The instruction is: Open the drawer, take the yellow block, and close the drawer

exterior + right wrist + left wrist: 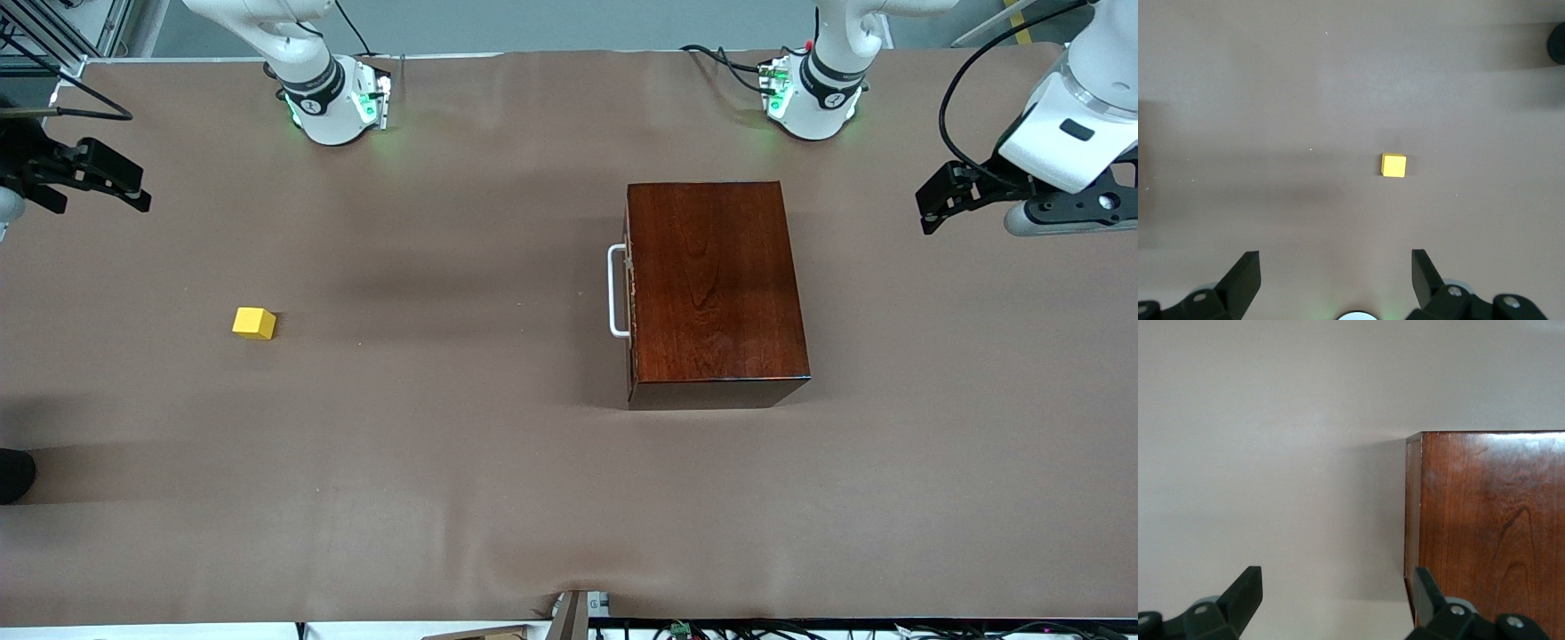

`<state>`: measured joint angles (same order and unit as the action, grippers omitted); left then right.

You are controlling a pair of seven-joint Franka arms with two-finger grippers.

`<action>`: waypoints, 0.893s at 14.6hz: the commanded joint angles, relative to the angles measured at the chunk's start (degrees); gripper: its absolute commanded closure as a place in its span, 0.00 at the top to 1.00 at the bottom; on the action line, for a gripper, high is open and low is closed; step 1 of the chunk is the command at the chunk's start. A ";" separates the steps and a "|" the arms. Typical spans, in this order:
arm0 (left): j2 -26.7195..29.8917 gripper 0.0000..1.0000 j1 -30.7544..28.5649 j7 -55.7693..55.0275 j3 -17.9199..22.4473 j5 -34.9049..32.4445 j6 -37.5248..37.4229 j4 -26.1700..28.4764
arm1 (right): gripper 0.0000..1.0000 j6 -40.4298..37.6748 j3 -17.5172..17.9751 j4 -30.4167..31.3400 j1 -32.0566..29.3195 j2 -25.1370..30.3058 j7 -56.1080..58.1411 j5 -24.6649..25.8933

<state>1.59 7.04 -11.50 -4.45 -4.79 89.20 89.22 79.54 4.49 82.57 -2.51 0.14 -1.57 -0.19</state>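
The dark reddish-brown wooden box (pixel 716 280) stands on the brown table toward the left arm's end. Its drawer is shut, and the white U-shaped handle (pixel 615 292) faces the right arm's end. A corner of the box shows in the left wrist view (pixel 1491 520). The yellow block (pixel 253 323) lies on the table toward the right arm's end and also shows in the right wrist view (pixel 1393 165). My left gripper (pixel 926 209) (pixel 1338 587) is open and empty, up in the air beside the box. My right gripper (pixel 140 188) (pixel 1336 267) is open and empty above the table's end.
A dark round object (pixel 13 476) sits at the table's edge by the right arm's end and also shows in the right wrist view (pixel 1557 43). Both arm bases (pixel 333 98) (pixel 813 93) stand along the table's back edge with cables (pixel 729 62) nearby.
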 commanded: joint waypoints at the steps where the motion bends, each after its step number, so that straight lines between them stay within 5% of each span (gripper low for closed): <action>1: 2.10 1.00 -6.23 1.30 -5.37 0.74 -0.96 1.83 | 1.00 -0.53 0.43 -1.10 -1.27 -0.40 0.60 -0.60; 13: 2.63 1.00 -11.26 7.36 -7.06 5.67 -1.13 1.13 | 1.00 -1.41 0.25 -0.75 -2.68 -0.32 0.25 -0.60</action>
<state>3.30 -3.13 -7.58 -11.12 0.07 88.42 90.18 79.06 4.35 82.57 -4.26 0.02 -1.57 -0.20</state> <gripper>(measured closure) 0.000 0.000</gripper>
